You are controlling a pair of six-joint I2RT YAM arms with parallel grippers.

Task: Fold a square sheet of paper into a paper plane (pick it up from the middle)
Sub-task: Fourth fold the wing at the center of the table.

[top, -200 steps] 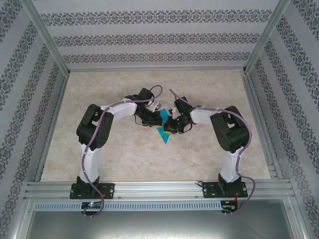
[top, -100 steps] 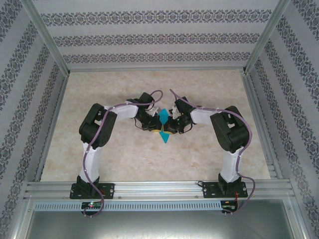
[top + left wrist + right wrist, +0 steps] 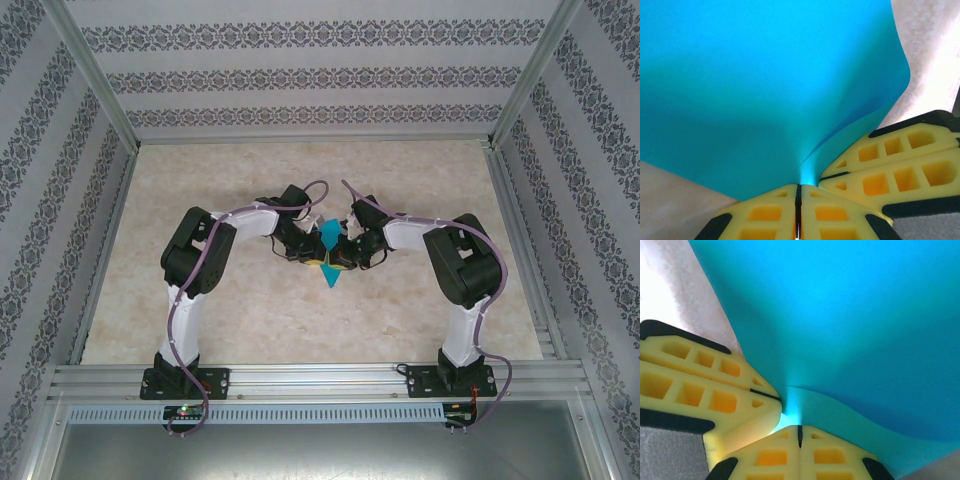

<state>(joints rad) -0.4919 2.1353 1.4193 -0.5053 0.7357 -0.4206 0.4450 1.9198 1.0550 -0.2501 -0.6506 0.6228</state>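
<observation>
1. No writing, brand, number or sign can be read in any view.
2. The turquoise paper is blank.
3. The wall bands carry ornament, not letters.

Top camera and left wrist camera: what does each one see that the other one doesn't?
Top view: the whole left arm and right arm, the table and patterned walls. Left wrist view: a close-up of the left gripper, yellow jaws shut on the blue paper, the right gripper pinching beside it. Both: the blue paper held between the arms.
</observation>
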